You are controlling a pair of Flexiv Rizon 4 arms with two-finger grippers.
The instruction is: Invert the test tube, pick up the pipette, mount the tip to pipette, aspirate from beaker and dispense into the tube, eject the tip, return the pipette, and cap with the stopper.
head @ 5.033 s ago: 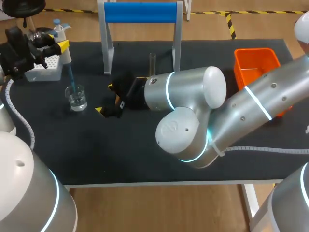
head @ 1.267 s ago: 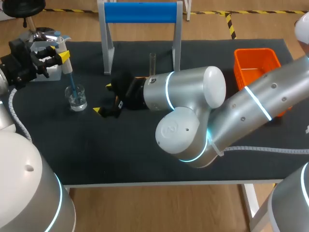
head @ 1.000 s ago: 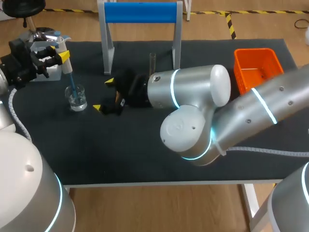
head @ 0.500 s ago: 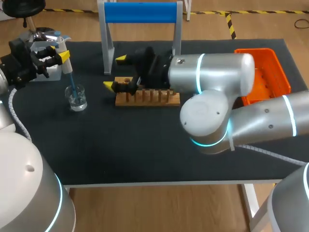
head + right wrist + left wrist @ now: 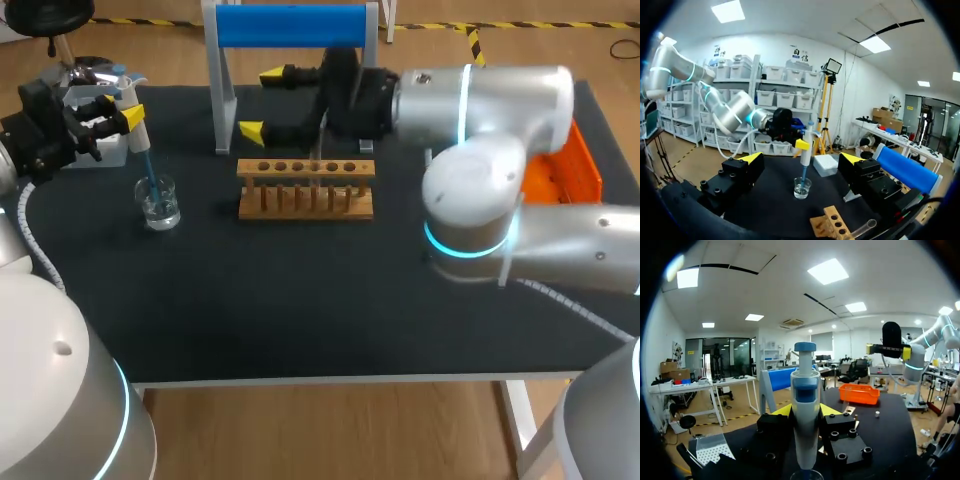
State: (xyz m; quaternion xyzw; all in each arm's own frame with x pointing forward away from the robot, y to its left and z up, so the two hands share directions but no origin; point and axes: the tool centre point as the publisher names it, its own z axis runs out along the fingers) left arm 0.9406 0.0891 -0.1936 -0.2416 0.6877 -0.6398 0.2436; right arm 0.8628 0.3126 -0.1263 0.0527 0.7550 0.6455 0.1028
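Black cloth covers the surface [image 5: 300, 310] in the head view, where my left tool [image 5: 122, 107], at the far left corner, is clamped on the pipette [image 5: 139, 132], its blue tip dipping into the glass beaker [image 5: 160, 203]. A white tip box [image 5: 100, 148] sits just behind that tool. My right tool [image 5: 262, 102] hangs with its fingers spread wide above the far side of the wooden rack [image 5: 305, 200], in front of the blue-topped stand [image 5: 290, 25], and grips nothing. The orange bin [image 5: 565, 170] lies at the right, partly behind my right arm. From the left wrist, the pipette [image 5: 805, 405] stands upright between my left tool's [image 5: 805, 410] yellow tips, both pressed to its sides, with the beaker's rim [image 5: 806, 474] just below it; the orange bin [image 5: 858, 393] and my right tool [image 5: 890, 347] are well beyond. From the right wrist, my right tool [image 5: 801, 158] is wide, and ahead of it the pipette [image 5: 806, 142] reaches down into the beaker [image 5: 802, 188], the tip box [image 5: 826, 164] beside them. Under the tool is the rack [image 5: 832, 222], with a clear test tube [image 5: 863, 229] standing in it.
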